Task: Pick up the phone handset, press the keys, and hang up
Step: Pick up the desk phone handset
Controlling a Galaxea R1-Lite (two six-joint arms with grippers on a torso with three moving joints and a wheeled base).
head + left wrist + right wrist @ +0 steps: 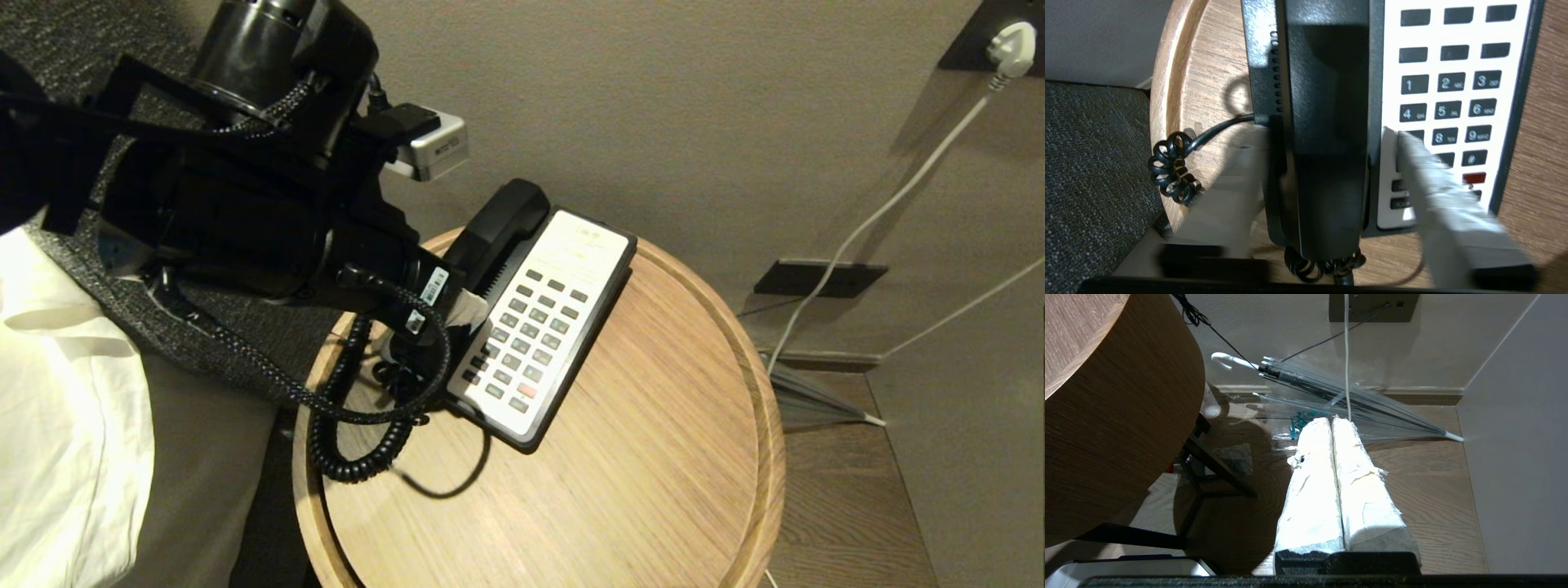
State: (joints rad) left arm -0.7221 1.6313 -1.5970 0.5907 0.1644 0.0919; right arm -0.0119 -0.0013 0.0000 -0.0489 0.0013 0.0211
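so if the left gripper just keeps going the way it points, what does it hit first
Most likely the phone handset. The left gripper has a finger on each side of it, jaws apart, with the handset lying in the phone base cradle. The gap left is hard to judge.

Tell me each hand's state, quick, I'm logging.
Left hand: open, fingers straddling the handset on its base, not gripping yet.
Right hand: shut, empty, parked by the floor.

The phone handset [500, 227], long, matte black and blocky-ended, lay seated in its cradle along the phone base's [545, 327] nine o'clock edge, its coiled cord [359, 445] looping onto the worktop [653, 457] toward seven o'clock.
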